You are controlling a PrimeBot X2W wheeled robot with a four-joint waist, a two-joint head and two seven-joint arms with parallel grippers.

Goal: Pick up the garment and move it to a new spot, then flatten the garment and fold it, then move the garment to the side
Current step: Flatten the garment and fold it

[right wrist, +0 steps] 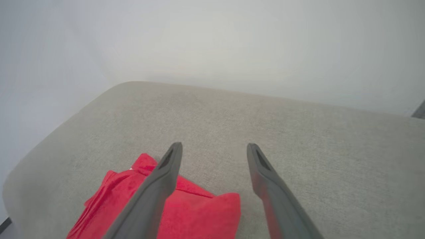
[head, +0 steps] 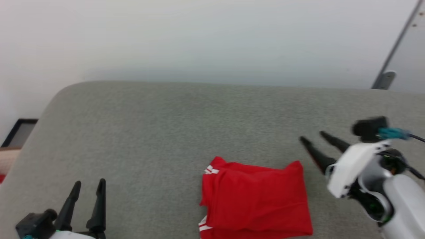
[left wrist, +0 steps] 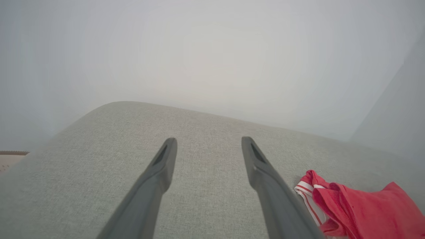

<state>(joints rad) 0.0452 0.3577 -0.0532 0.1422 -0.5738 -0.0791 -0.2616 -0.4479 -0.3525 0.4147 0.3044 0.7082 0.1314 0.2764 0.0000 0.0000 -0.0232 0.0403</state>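
A table [head: 166, 126] w/ a grey woven cover is seen from the head view. Its far-left corner is rounded, and its far edge runs in front of a plain pale wall [head: 199, 39]. No pattern or marks are made out on the wall. At the upper right a grey metal strip [head: 395, 46] slants up the wall. Past the table's left edge a dark-framed flat item [head: 20, 132] is seen low down; what it is can't be told.

The shirt [head: 255, 199] is laid folded into a rough rectangle at the table's near edge, approx. right of centre, red side up. White-and-red striped trim [head: 209, 170] shows at its left side. No lettering is seen. In the left wrist view the shirt [left wrist: 365, 212] is at the lower right, trim twd. the fingers.

The left gripper [head: 90, 182] is held at the near-left corner, well apart from the shirt. Its jaws are spread wide, nothing btwn. them, as is also seen in the left wrist view [left wrist: 209, 140].

The right gripper [head: 311, 135] is held just beside the shirt's far-right corner, fingers pointed twd. the far left. Its jaws are spread wide and nothing is gripped. In the right wrist view [right wrist: 215, 145] one finger crosses in front of the shirt [right wrist: 199, 212]; contact can't be told.
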